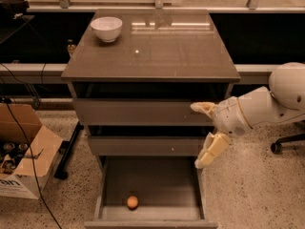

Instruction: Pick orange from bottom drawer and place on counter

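The orange point(132, 202) lies near the front left of the open bottom drawer point(150, 214), which is pulled out toward me. My gripper point(203, 135) is open, its two cream fingers spread wide, one finger point(203, 108) up by the top drawer front and the other lower by the middle drawer's right end. It hangs in front of the cabinet's right side, above and to the right of the orange. It holds nothing. The counter point(157, 51) is the glossy grey-brown top of the cabinet.
A white bowl point(106, 28) stands on the counter's back left corner. An open cardboard box point(21, 156) sits on the floor at the left, with cables running past it. A chair base point(286, 144) is at the right. The two upper drawers are shut.
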`<action>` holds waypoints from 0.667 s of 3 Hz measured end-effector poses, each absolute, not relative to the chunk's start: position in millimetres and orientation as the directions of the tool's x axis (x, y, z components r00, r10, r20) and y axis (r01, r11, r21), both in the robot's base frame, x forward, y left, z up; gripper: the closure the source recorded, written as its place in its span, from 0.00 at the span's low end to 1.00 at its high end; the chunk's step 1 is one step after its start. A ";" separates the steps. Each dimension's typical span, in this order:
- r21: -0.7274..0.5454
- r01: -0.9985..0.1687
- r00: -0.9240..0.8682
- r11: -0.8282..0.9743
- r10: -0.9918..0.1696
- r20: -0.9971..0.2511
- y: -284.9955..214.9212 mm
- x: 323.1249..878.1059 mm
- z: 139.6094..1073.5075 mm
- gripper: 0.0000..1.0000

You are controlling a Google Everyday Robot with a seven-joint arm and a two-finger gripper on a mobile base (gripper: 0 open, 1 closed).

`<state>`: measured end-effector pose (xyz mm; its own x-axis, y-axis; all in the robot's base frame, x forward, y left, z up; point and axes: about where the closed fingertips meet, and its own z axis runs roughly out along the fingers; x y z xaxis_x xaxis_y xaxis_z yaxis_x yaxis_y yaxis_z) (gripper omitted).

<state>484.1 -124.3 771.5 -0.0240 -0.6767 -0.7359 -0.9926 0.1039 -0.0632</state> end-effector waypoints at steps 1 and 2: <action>-0.028 -0.993 -0.052 0.112 -0.655 -0.754 -101.6 483.9 730.3 0.00; 0.006 -0.993 -0.075 0.114 -0.611 -0.788 -71.9 488.7 673.8 0.00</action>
<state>488.7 -71.9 673.8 -0.0750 -0.6107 -0.7883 -0.9935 0.1141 0.0061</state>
